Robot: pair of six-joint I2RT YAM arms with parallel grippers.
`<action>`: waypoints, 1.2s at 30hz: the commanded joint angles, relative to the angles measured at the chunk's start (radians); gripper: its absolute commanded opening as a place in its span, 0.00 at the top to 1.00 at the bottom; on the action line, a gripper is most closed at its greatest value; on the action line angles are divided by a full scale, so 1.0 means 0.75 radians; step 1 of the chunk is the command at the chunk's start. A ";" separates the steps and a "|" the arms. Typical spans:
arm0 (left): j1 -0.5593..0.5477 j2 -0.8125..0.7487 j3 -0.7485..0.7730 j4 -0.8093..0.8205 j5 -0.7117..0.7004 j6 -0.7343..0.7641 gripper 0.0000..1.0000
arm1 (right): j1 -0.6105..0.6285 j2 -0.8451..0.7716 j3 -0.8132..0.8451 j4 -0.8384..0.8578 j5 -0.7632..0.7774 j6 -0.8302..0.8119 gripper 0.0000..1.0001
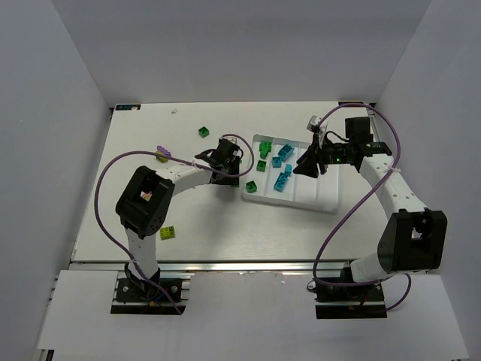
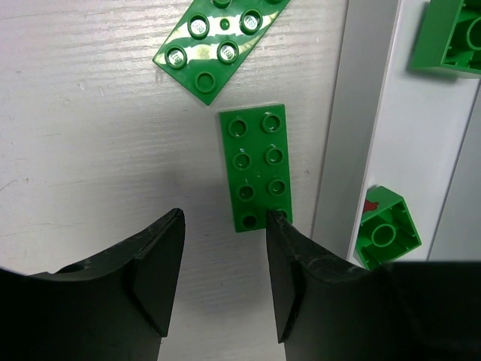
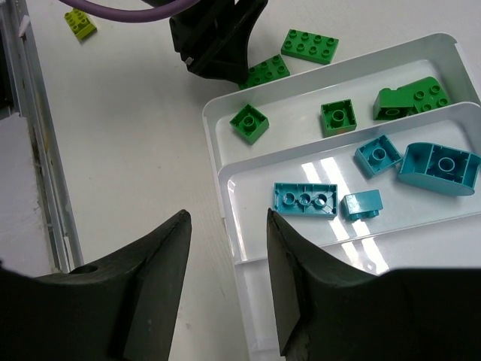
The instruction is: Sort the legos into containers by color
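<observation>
My left gripper (image 1: pixel 225 159) is open and low over the table, just left of the white tray (image 1: pixel 319 192). In the left wrist view its fingertips (image 2: pixel 274 219) reach the near end of a dark green flat lego (image 2: pixel 255 169). A second green plate (image 2: pixel 218 41) lies beyond it. My right gripper (image 1: pixel 308 165) is open and empty above the tray. The first compartment holds green legos (image 3: pixel 249 122). The one beside it holds several teal legos (image 3: pixel 304 199).
Loose on the table are a green lego (image 1: pixel 204 131), a purple one (image 1: pixel 162 154) and a lime one (image 1: pixel 169 233). The tray rim (image 2: pixel 353 128) runs right beside the left gripper's right finger. Two tray compartments stand bare on the right.
</observation>
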 commanded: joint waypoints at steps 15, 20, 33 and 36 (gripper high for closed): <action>0.004 -0.029 0.108 0.042 0.058 -0.053 0.43 | -0.005 -0.040 -0.010 0.022 -0.032 0.002 0.50; 0.000 0.037 0.151 0.024 0.050 -0.065 0.42 | -0.005 -0.038 -0.014 0.022 -0.028 0.002 0.50; -0.009 0.131 0.216 -0.048 -0.034 -0.055 0.41 | -0.005 -0.029 -0.014 0.027 -0.032 0.004 0.50; -0.015 0.153 0.218 -0.062 -0.047 -0.043 0.41 | -0.005 -0.025 -0.014 0.029 -0.032 0.008 0.50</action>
